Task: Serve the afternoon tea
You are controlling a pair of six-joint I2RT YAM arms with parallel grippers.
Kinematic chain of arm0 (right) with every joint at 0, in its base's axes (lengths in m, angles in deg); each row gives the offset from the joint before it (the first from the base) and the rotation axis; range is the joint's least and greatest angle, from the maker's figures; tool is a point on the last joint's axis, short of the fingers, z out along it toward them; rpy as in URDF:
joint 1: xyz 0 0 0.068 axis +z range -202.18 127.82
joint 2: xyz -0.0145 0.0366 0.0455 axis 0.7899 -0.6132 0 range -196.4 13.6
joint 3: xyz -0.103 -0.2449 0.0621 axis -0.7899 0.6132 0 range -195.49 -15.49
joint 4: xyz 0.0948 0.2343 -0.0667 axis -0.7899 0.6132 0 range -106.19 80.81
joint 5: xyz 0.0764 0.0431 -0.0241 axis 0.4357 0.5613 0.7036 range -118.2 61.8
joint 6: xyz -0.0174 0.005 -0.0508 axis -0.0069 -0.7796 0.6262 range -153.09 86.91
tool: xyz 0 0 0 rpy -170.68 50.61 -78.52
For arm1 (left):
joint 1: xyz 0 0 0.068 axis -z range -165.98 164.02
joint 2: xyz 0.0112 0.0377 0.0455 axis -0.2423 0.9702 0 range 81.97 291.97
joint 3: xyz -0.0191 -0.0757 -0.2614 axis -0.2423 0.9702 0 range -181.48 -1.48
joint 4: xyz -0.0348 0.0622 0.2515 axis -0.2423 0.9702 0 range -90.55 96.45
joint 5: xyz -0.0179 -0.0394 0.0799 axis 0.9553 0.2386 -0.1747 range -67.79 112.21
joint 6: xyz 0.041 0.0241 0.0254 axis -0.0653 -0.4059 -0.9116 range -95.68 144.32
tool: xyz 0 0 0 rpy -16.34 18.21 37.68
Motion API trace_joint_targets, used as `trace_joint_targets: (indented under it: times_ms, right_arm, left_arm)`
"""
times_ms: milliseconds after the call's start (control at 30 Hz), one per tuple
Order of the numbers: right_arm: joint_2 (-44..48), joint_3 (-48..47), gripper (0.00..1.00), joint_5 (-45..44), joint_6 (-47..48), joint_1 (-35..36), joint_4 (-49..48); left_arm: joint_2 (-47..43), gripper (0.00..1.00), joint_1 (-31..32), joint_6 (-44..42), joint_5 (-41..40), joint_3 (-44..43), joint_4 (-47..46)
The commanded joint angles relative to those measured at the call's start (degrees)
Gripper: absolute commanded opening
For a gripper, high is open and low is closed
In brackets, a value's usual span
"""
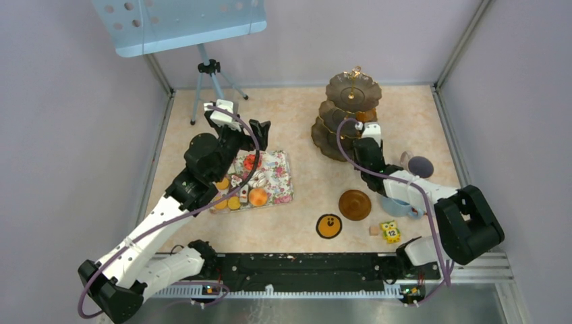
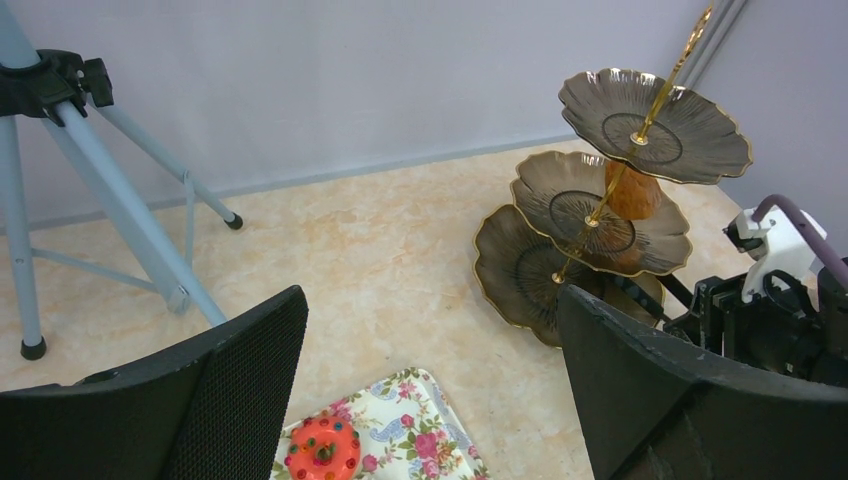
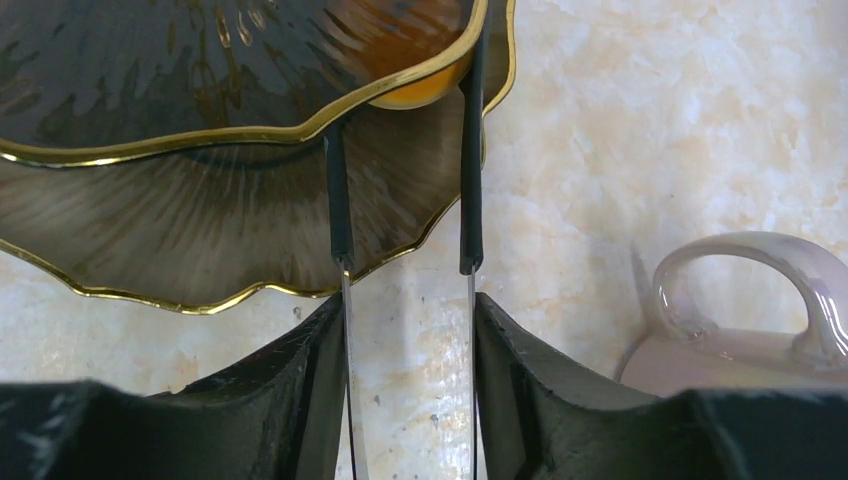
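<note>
Well, my right pincer [image 3: 407,305] is clamped on the tongs [image 3: 470,150], tips straddling the orange pastry [image 3: 420,95] on the bottom tier of the stand [image 2: 650,125]. I'd ease off gently, then back out level, clear of the gold rim. My left pincer [image 2: 432,300] hangs open over the floral tray [image 2: 410,420]. Only writing: "12" on the owl block [image 1: 389,231].

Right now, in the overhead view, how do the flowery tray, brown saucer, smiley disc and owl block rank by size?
Largest to smallest:
1. flowery tray, clearly the biggest even though it is partly covered
2. brown saucer
3. smiley disc, only a little smaller than the saucer
4. owl block
</note>
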Motion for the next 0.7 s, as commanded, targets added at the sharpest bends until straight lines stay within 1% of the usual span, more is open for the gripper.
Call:
trace_joint_targets:
  times_ms: [0, 100, 167, 233, 333, 433, 500, 567, 667]
  right_arm:
    - [-1.0, -2.7, 0.45, -0.2, 2.2, -0.8, -5.9]
    - [-0.6, -2.6, 0.46, 0.3, 1.5, -0.8, -5.0]
    - [0.4, -2.6, 0.48, 0.3, 1.1, -0.8, -3.4]
    - [2.0, -2.2, 0.49, 0.3, 1.0, -0.8, -2.0]
    - [4.9, -0.7, 0.50, 0.5, 1.4, -0.8, -1.8]
    - [7.2, -0.9, 0.50, 0.9, 1.3, -0.8, 0.5]
    - [8.8, -0.7, 0.50, 1.4, 0.9, -0.7, 1.9]
    - [10.9, -0.6, 0.50, 2.8, -0.5, -0.7, 4.8]
    - [14.3, -0.7, 0.49, 5.3, -2.8, -0.4, 11.4]
  left_arm:
    - [-1.1, 0.99, 0.4, 0.0, -0.7, 0.0, -2.3]
    - [-1.4, 0.99, 0.6, 0.0, 0.9, 0.0, -2.6]
    - [-1.3, 0.99, 0.6, -0.2, -0.4, 0.1, -2.7]
    - [-1.0, 0.99, 0.6, 0.0, -0.9, 0.0, -2.3]
    - [-1.2, 0.99, 0.6, 0.2, 1.0, -0.1, -2.7]
    - [-0.5, 0.99, 0.6, 0.1, -0.5, 0.1, -2.5]
    - [-0.1, 0.99, 0.6, 0.5, 0.6, -0.4, -2.0]
    - [-0.6, 0.99, 0.6, 0.2, 1.5, 0.0, -2.6]
    - [-0.2, 0.99, 0.6, -0.2, -0.8, 0.1, -2.4]
